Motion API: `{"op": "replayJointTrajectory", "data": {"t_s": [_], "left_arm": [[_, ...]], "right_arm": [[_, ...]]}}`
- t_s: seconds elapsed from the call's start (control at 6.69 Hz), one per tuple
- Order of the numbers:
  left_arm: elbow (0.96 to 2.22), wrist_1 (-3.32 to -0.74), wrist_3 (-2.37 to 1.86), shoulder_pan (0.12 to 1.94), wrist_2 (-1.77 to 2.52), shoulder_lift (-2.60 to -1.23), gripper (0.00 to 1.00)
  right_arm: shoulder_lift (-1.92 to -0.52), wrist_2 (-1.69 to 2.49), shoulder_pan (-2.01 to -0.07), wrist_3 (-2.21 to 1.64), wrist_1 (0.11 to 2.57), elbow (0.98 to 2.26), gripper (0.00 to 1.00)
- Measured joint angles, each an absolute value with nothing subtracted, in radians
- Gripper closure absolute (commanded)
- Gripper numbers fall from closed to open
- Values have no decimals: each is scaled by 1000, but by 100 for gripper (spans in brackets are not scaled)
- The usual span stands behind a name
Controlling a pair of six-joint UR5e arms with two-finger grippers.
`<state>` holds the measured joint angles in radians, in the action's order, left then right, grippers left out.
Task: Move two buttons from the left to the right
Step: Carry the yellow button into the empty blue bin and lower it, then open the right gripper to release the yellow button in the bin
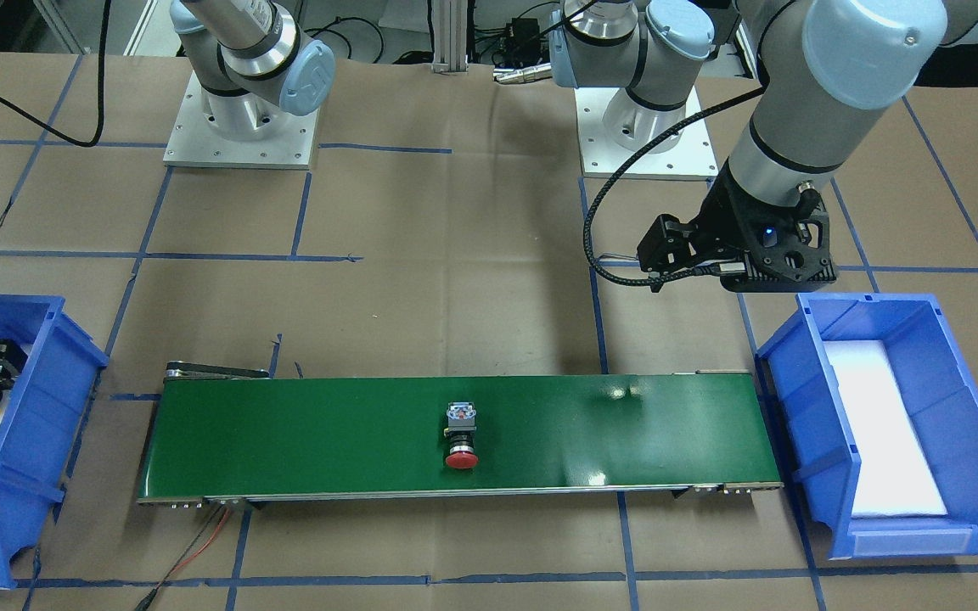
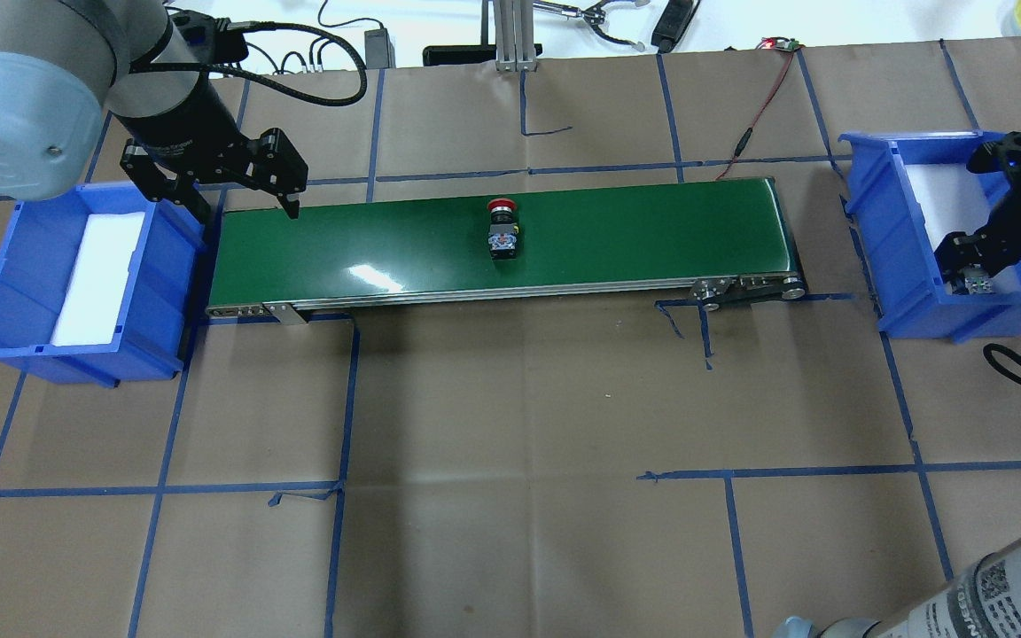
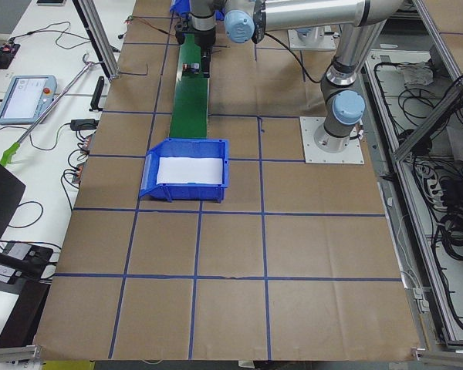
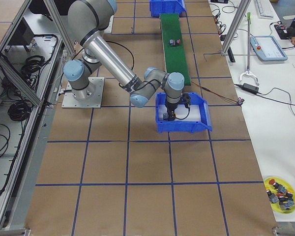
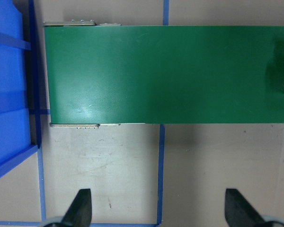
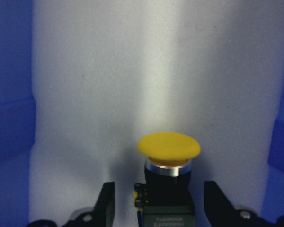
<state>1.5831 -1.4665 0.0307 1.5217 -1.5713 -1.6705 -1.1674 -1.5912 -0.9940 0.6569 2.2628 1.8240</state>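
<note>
Yellow button (image 6: 169, 144): inside the right-hand blue bin (image 2: 865, 199), over its white foam pad (image 6: 132, 71). You see the right gripper (image 6: 159, 187) straddling the button's body, fingers parted, with a gap on each side.

Red button (image 2: 502, 229): on its side, mid-length on the green belt (image 2: 635, 235).

Left gripper (image 2: 249, 211): spread wide and empty, above the table near the belt's end and the left bin (image 2: 169, 266).
</note>
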Motion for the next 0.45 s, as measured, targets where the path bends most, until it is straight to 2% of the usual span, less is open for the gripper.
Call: {"op": "replayJointTrajectory", "data": {"t_s": [0.45], "left_arm": [[1583, -1466, 31, 1522, -1571, -1671, 0]], "right_arm": [[-1191, -1595, -997, 648, 2258, 1807, 1]]}}
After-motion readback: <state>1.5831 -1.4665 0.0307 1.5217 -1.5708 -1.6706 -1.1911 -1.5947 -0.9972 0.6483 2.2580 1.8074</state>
